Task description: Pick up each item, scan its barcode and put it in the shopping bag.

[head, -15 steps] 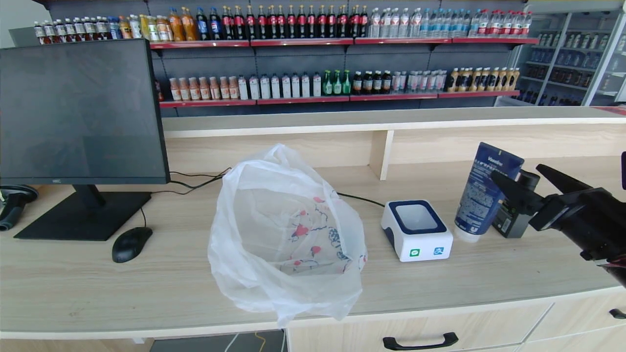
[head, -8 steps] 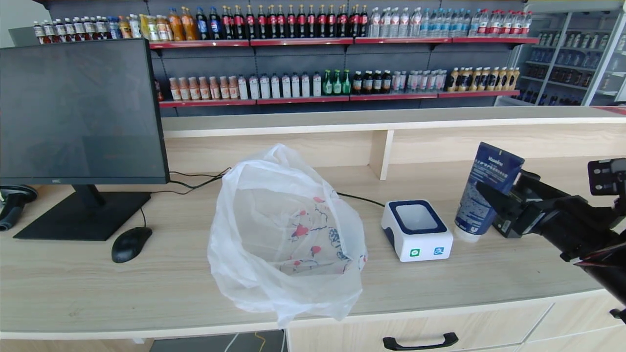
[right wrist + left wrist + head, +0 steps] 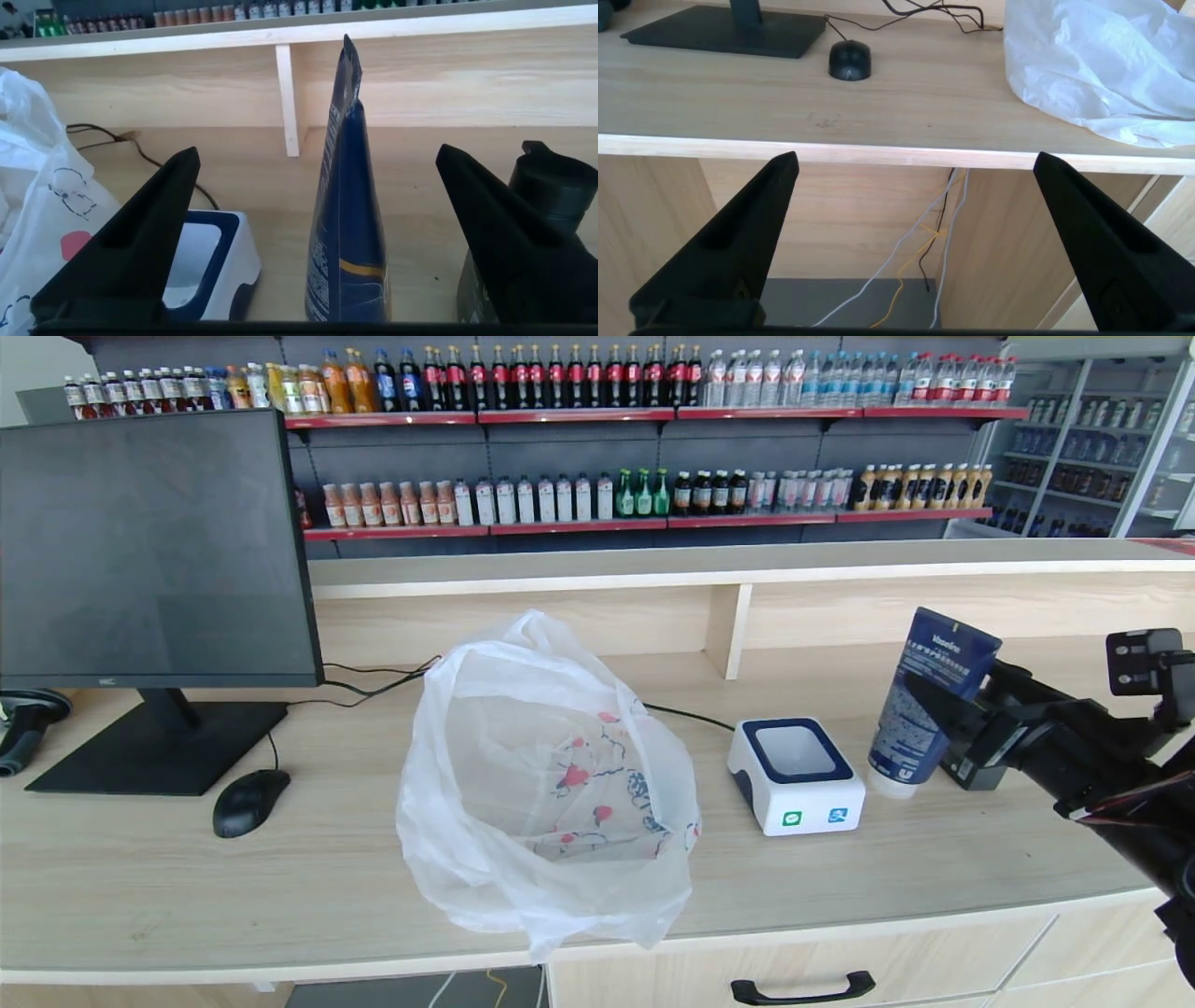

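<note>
A blue tube (image 3: 920,705) stands upright on its white cap at the right of the counter, next to the white and blue scanner (image 3: 794,775). My right gripper (image 3: 952,679) is open and level with the tube's upper half. In the right wrist view the tube (image 3: 346,215) stands between the two fingers, untouched. A dark bottle (image 3: 971,761) with a black cap (image 3: 551,187) stands just right of the tube, partly hidden by the gripper. The white plastic shopping bag (image 3: 546,784) stands open mid-counter. My left gripper (image 3: 915,159) hangs open and empty higher than the counter top.
A monitor (image 3: 154,551) on a stand and a black mouse (image 3: 250,801) occupy the counter's left, with cables running behind the bag. A raised wooden shelf (image 3: 728,565) backs the counter. Drawers with handles (image 3: 803,987) lie below the front edge.
My right gripper has moved left towards the blue tube, so its fingers now flank it. The tube, scanner and bag have stayed in place.
</note>
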